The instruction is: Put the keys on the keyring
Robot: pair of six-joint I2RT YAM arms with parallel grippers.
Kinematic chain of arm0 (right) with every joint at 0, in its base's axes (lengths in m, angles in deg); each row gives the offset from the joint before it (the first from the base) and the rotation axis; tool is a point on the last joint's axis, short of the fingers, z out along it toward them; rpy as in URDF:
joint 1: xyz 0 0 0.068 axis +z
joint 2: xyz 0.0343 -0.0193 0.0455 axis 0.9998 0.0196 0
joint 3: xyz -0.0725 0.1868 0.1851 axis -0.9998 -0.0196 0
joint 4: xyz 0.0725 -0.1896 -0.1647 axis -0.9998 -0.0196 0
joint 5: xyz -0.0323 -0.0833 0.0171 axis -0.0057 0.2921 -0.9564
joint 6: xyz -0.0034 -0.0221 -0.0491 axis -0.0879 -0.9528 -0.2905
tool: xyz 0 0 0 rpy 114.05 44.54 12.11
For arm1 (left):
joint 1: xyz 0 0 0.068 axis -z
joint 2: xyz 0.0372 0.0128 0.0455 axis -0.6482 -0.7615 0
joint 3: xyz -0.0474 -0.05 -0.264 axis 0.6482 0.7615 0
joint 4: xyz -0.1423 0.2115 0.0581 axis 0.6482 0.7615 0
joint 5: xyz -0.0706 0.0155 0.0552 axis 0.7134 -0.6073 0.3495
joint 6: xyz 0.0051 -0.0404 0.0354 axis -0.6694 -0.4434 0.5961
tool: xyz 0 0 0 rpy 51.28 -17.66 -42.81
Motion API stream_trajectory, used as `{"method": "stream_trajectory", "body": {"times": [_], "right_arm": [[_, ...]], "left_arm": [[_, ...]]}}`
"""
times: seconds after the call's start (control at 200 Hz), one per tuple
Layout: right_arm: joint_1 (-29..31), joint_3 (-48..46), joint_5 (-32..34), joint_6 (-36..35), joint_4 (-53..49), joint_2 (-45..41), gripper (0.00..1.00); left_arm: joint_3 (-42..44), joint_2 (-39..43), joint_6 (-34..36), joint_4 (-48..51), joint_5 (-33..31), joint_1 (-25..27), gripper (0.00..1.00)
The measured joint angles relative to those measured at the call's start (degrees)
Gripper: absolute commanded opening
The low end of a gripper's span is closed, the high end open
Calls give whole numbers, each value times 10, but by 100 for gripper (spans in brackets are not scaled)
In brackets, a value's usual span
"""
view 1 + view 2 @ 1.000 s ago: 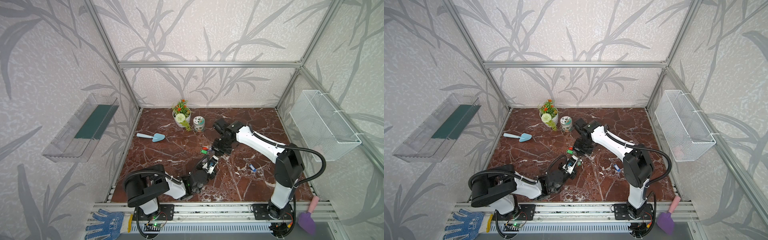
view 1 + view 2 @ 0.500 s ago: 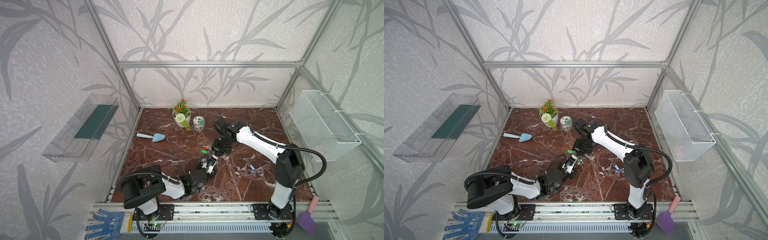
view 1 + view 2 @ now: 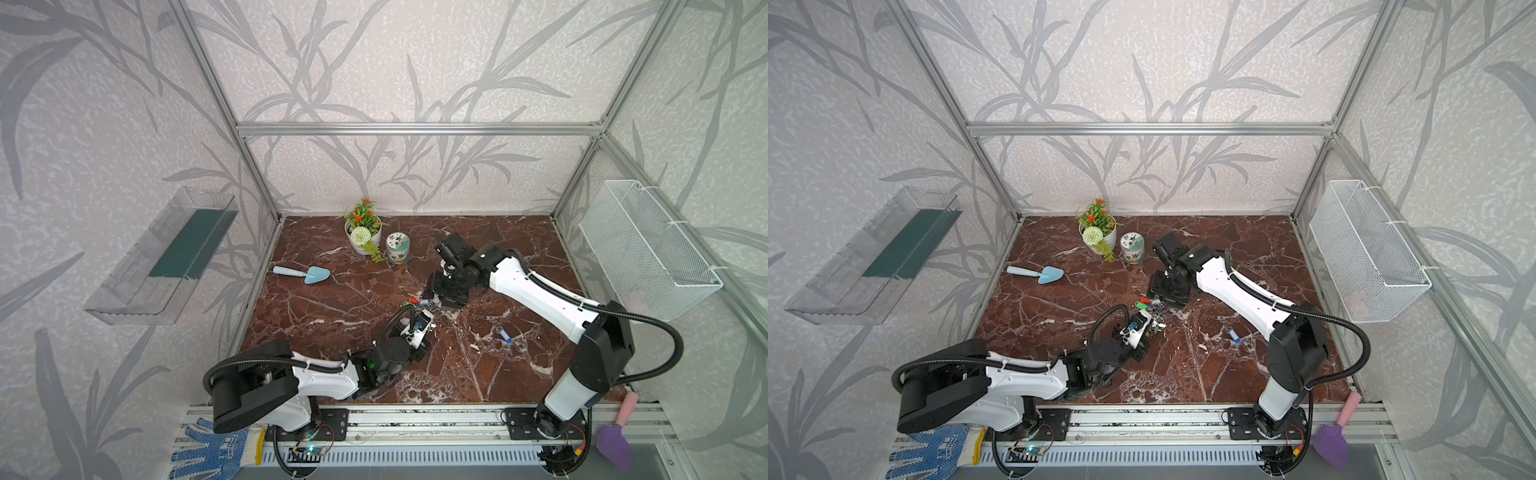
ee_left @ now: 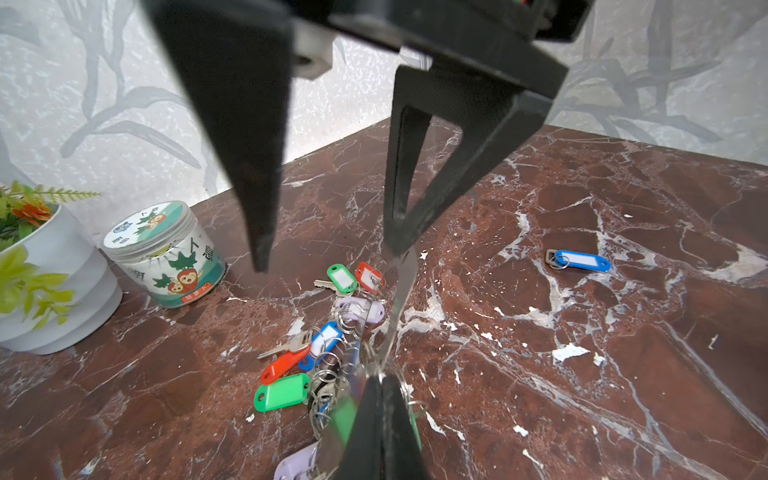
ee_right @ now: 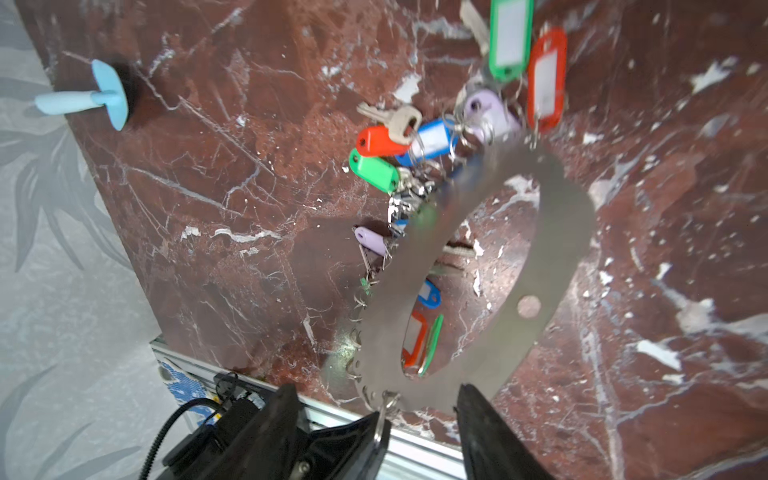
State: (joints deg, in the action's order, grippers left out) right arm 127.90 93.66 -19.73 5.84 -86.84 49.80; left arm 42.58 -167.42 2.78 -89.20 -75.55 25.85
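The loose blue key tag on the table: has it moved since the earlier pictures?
No. In a top view the blue key tag lies on the same spot, equally far from the jar as before.

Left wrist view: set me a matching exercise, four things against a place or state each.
Things:
1 keyring
2 right tool
3 loose blue key
4 jar

Places or states:
A jaws apart
B beside the white flower pot
C lying alone on the table
D gripped at its edge by the shut left tool

Pairs: 1-D, 2-A, 3-C, 4-B.
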Motion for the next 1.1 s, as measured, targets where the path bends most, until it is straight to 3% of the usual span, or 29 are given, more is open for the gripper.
{"method": "stream_trajectory", "body": {"times": [0.17,0.29,0.53,0.805,1.1], "right_arm": [[-35,-109,7,-106,127,-94,74],[-68,-232,-6,-169,244,-163,68],[-83,-288,-53,-237,370,-171,56],[-83,-299,-85,-269,468,-159,41],[-83,-298,-132,-270,508,-129,35]], "left_arm": [[-6,93,-32,115,-2,-7,0],[-19,161,-54,203,12,-27,0],[-70,247,-84,353,75,-89,0],[-184,240,-81,506,136,-128,0],[-327,191,-63,647,193,-156,0]]}}
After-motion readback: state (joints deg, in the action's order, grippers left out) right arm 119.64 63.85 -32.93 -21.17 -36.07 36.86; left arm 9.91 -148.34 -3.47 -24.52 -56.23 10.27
